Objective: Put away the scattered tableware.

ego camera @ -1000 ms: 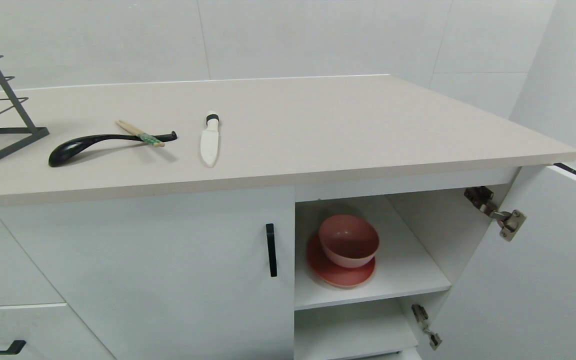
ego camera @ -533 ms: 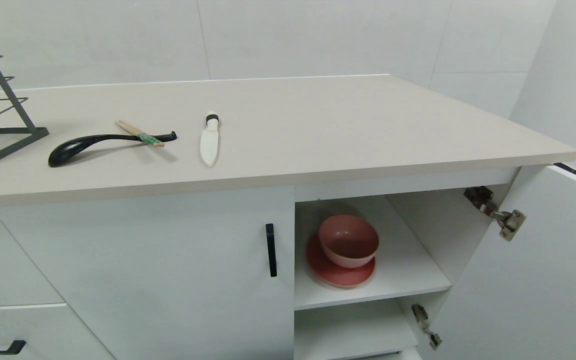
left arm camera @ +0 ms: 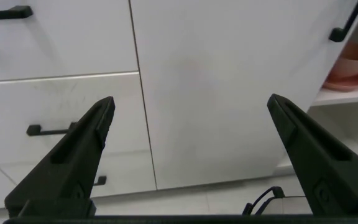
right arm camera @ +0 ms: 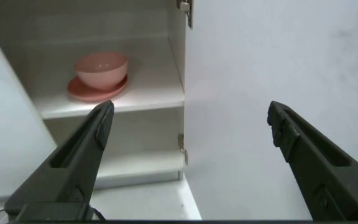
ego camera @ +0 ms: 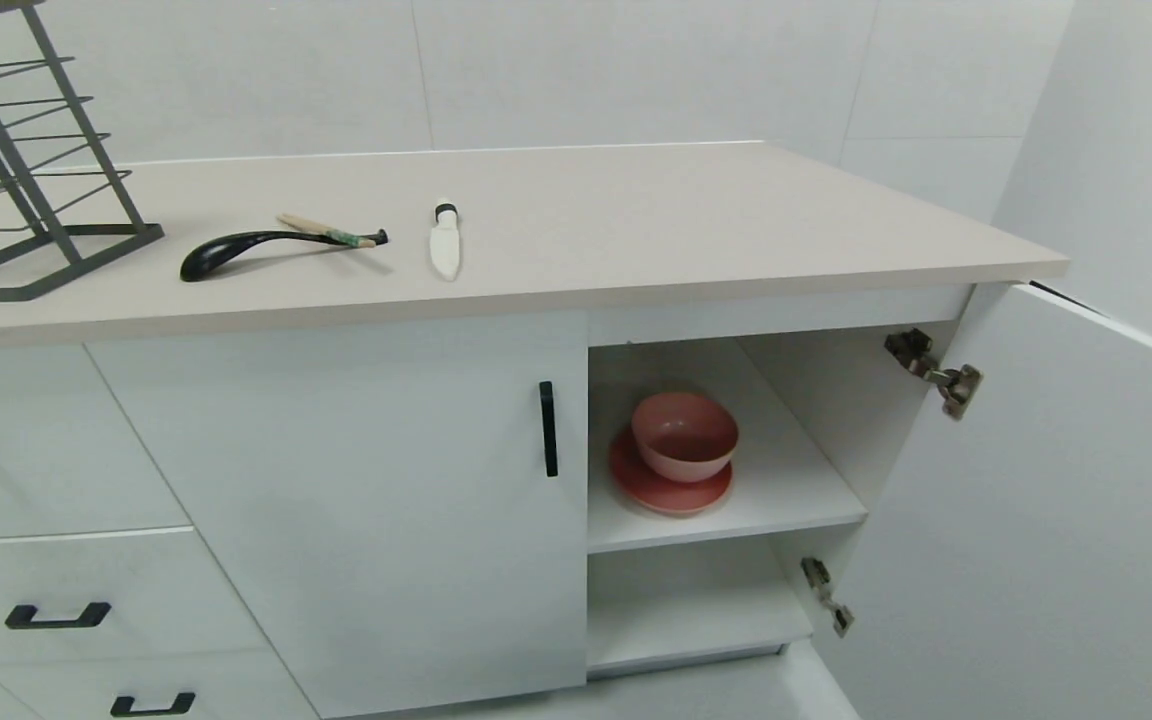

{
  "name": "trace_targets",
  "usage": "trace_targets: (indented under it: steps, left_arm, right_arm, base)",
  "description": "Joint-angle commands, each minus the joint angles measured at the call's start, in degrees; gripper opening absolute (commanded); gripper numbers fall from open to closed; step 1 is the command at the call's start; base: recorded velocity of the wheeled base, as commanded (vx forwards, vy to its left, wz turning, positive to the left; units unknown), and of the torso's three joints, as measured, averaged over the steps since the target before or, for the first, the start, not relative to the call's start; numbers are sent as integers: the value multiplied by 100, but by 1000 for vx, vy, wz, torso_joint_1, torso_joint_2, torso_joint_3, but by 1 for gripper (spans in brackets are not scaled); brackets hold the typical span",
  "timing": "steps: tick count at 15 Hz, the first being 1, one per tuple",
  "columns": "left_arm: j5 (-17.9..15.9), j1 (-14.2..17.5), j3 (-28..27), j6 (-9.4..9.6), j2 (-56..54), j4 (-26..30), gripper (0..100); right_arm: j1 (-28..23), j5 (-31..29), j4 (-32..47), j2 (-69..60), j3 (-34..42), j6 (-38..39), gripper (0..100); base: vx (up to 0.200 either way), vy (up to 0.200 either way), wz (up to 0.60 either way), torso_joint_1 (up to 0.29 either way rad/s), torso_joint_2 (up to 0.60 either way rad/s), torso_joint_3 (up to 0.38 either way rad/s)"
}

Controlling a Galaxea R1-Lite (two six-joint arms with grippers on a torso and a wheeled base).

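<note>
On the beige countertop (ego camera: pixel 656 220) lie a black ladle (ego camera: pixel 236 248), a pair of wooden chopsticks (ego camera: pixel 324 230) resting across its handle, and a white knife (ego camera: pixel 445 245) with a black band. A pink bowl (ego camera: pixel 684 435) sits on a red plate (ego camera: pixel 671 490) on the upper shelf of the open cupboard; the same bowl (right arm camera: pixel 101 67) appears in the right wrist view. My left gripper (left arm camera: pixel 190 106) is open, low in front of the shut cupboard door and drawers. My right gripper (right arm camera: pixel 190 109) is open, facing the open cupboard's hinge side.
A dark wire rack (ego camera: pixel 26 170) stands at the counter's left end. The right cupboard door (ego camera: pixel 1046 500) hangs wide open. The left door (ego camera: pixel 366 500) with a black handle (ego camera: pixel 548 428) is shut. Drawers with black pulls (ego camera: pixel 56 615) are at the left.
The whole head view has shifted: the camera pulled back and looks lower, so more drawers and rack show. The tableware has not moved on the counter.
</note>
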Motion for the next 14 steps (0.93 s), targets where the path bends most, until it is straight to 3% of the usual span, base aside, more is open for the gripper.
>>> trace_targets:
  steps: [1,9,11,14]
  left_arm:
    - [-2,-1,0,-1,7,0,100]
    - [7,-1,0,-1,7,0,100]
    - [7,-1,0,-1,7,0,100]
    - [7,-1,0,-9,7,0,100]
  right_arm:
    - [1,2,2,20,1,2,100]
    - [1,2,11,20,1,2,100]
    - [1,2,11,20,1,2,100]
    - [1,2,11,20,1,2,100]
  base:
    - [-200,0,0,2,2,-2]
    - [-200,0,0,1,2,6]
    - [-200,-200,0,2,-2,0]
    - [0,-200,0,1,-1,6]
